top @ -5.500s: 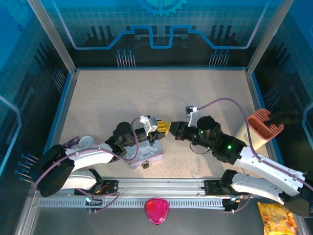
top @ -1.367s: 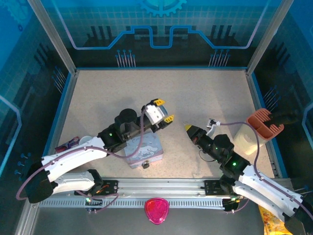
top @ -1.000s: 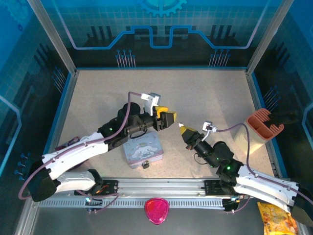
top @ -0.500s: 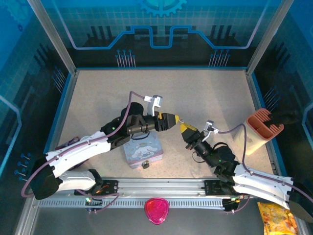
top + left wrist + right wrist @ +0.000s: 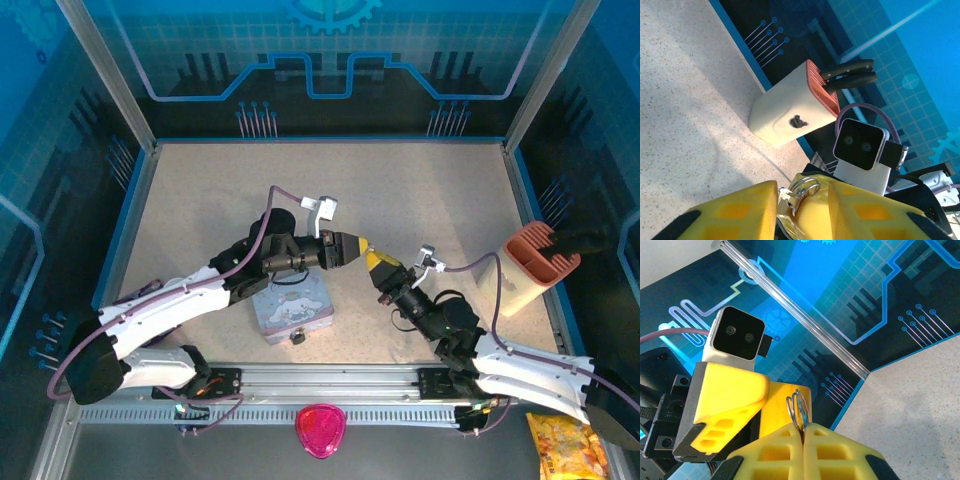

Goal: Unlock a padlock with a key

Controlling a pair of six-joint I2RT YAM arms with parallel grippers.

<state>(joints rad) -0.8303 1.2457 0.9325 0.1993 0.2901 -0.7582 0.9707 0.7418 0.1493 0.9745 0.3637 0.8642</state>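
One silver ring pinched by right fingers, left fingers parted around it, tips meeting overhead

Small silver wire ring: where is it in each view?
Top external: too small to tell, where left gripper nears right gripper.
Left wrist: small silver wire ring, bottom centre, between left gripper's jaws.
Right wrist: ring, lower centre, pinched in right gripper's shut jaws.
Shared landmark: both yellow gripper tips.

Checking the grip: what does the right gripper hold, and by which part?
The right gripper pinches a small silver split ring by one edge, the rest protruding.
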